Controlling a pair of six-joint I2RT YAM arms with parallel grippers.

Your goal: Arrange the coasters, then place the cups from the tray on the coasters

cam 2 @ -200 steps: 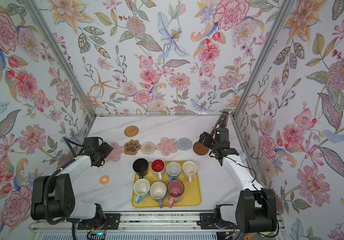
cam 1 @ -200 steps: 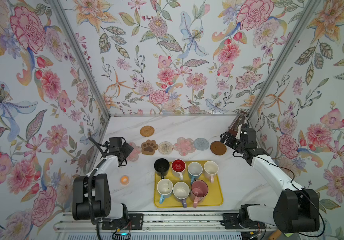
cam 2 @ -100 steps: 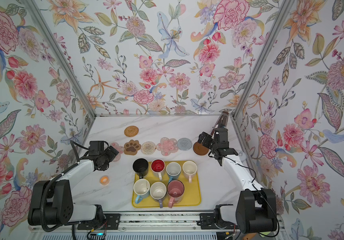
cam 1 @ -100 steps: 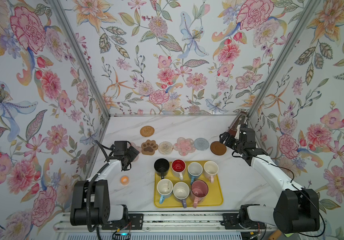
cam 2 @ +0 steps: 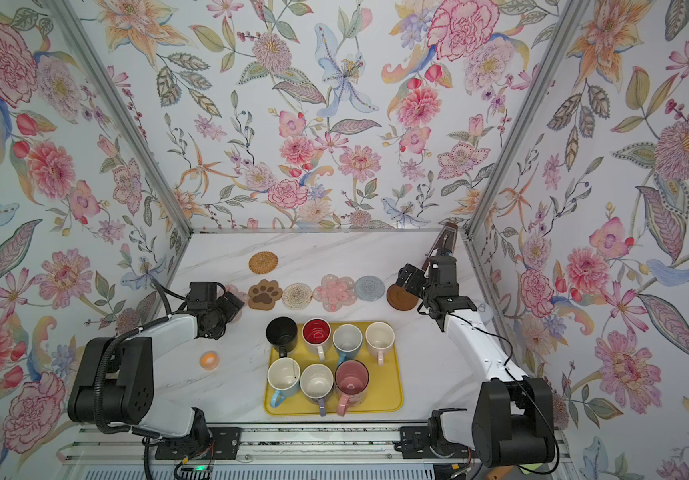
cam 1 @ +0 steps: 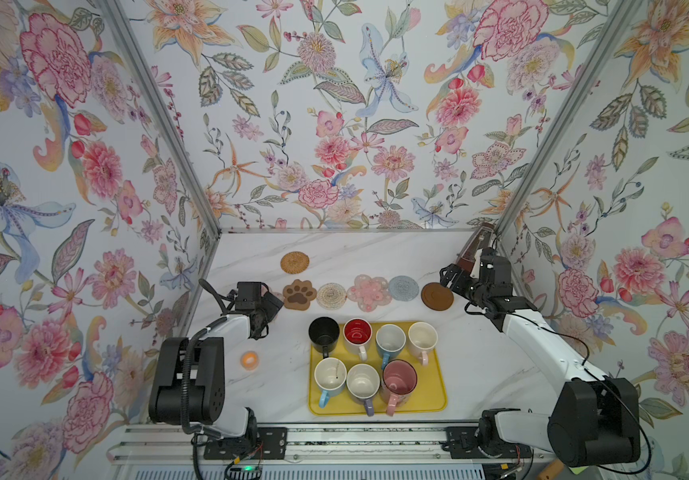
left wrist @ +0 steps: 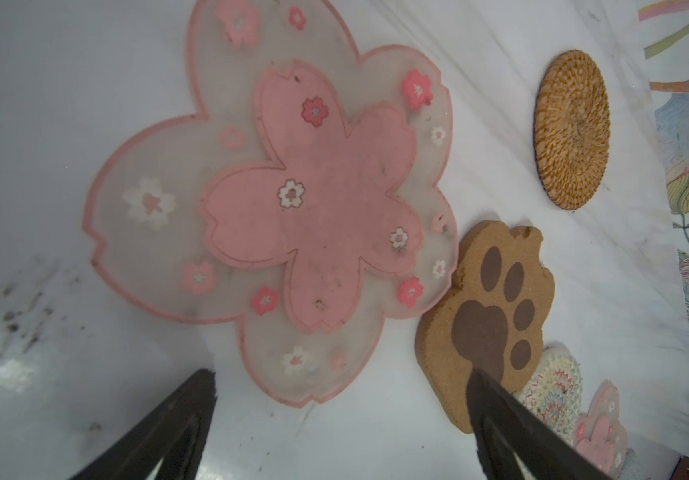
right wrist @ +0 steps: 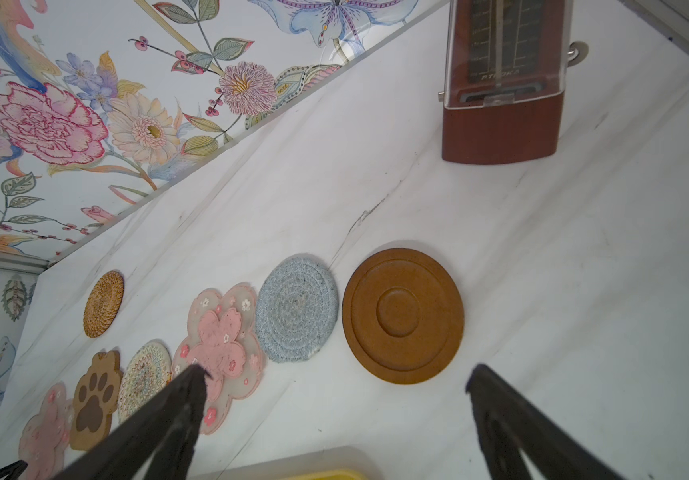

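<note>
Setting: floral-papered walls close in a white marble worktop on three sides.
Row: you have six coasters lined up behind the tray. A pink flower coaster sits at the left end. After it come the paw coaster, cream woven round, second pink flower, grey-blue round and dark brown disc.
Stray: the tan woven coaster lies apart, behind the row.
Cups: all seven cups stand on the yellow tray; none is on a coaster yet.
Left claw: your left claw has its fingers spread and holds nothing. It hangs over the near edge of the left-end flower, which lies flat just beside the paw.
Right claw: your right claw is spread wide and empty, hovering by the dark brown disc.
Just changed: over the last second your left arm has shifted toward the middle of the worktop, claw wide throughout. The right arm has barely stirred.
Meaning: the left-end flower looks placed and let go. Arranging seems nearly done, with only the tan round out of line.
Bystanders: an orange ring lies near the left arm and a metronome stands in the far corner.
</note>
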